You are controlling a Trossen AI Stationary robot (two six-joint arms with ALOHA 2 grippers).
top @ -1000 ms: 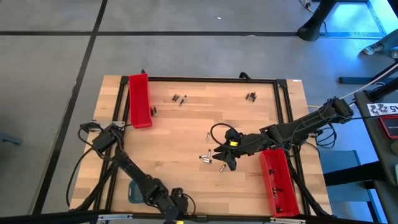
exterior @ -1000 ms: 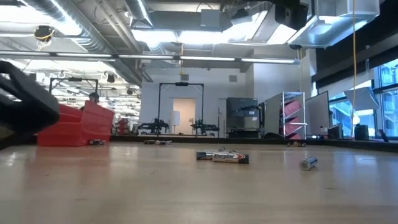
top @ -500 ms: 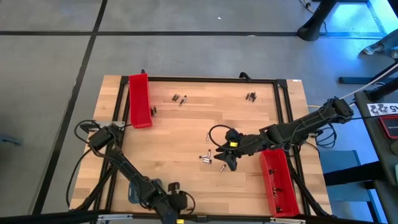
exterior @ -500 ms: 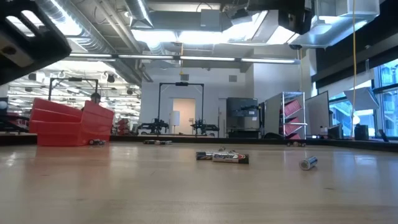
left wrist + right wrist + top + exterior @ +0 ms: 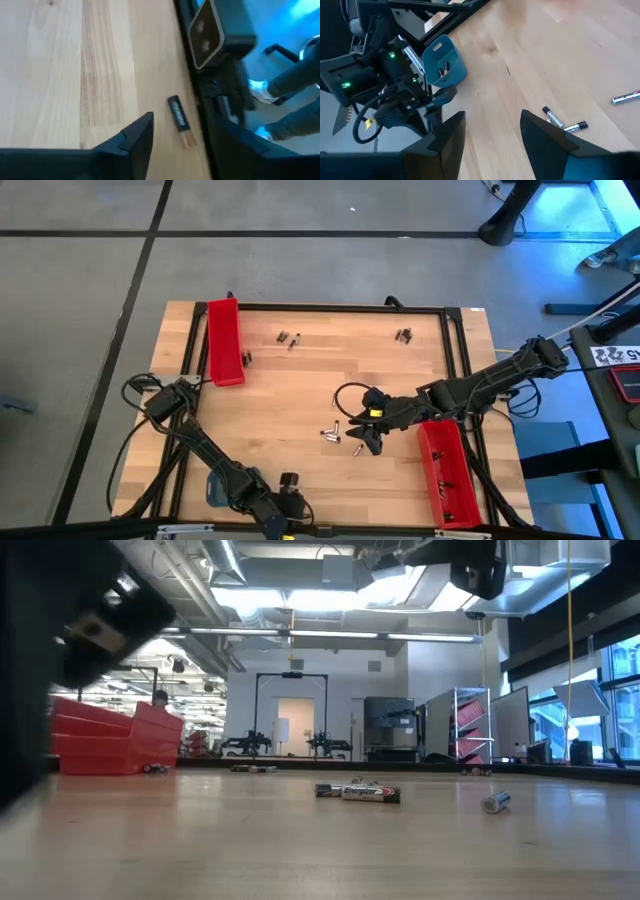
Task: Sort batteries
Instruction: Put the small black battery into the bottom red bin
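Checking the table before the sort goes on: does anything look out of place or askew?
Yes. A dark cylindrical battery lies alone at the wooden table's front edge, beside the black frame rail and the open left gripper, far from the loose batteries scattered mid-table. The left red tray sits askew.

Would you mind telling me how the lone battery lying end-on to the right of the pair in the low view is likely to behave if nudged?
The lone battery is a smooth round cylinder lying on its side on the flat wooden table, so it would probably roll. It looks rigid. Its shiny casing may be slippery to grip.
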